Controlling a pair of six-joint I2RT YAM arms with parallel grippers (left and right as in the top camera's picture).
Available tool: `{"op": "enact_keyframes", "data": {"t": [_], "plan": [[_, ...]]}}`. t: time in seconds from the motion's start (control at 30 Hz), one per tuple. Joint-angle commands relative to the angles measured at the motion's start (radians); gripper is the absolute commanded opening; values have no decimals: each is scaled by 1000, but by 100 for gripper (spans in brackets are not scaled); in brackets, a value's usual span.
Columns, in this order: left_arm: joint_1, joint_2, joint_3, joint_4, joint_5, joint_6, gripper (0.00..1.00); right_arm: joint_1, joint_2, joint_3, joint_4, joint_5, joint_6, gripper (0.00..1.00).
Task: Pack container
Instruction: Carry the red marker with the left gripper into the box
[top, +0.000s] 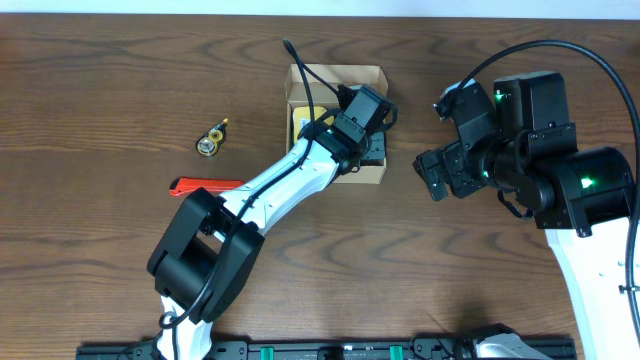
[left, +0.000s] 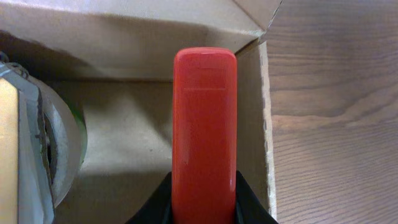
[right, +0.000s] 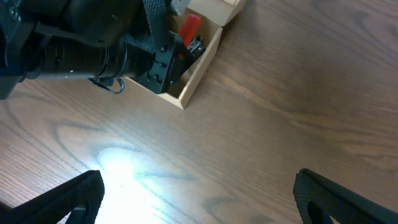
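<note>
The tan cardboard container (top: 340, 78) stands open at the table's middle back. My left gripper (top: 366, 140) reaches into its right side. In the left wrist view my left gripper (left: 204, 202) is shut on a flat red plastic piece (left: 204, 112) and holds it inside the container (left: 155, 37), near the right wall. A tape roll (left: 59, 149) lies in the container to the left. My right gripper (top: 434, 176) is open and empty over bare table to the right. The right wrist view shows its spread fingers (right: 199, 196), the container (right: 202, 62) and the red piece (right: 188, 28).
A second red item (top: 205, 186) lies on the table left of the left arm. A small yellow and black object (top: 211, 139) lies further back left. Something yellow (top: 298, 122) shows in the container's left side.
</note>
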Motion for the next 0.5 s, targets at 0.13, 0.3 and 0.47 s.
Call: {"op": "enact_keyframes", "data": {"t": [0.13, 0.3, 0.47], "plan": [[-18, -2, 3, 33, -53, -7, 6, -8, -11, -1, 0, 6, -10, 99], [-32, -2, 3, 35, -65, -6, 5, -8, -11, -1, 0, 6, -10, 99], [-32, -2, 3, 36, -69, -7, 43, -8, -11, -1, 0, 6, -10, 99]]}}
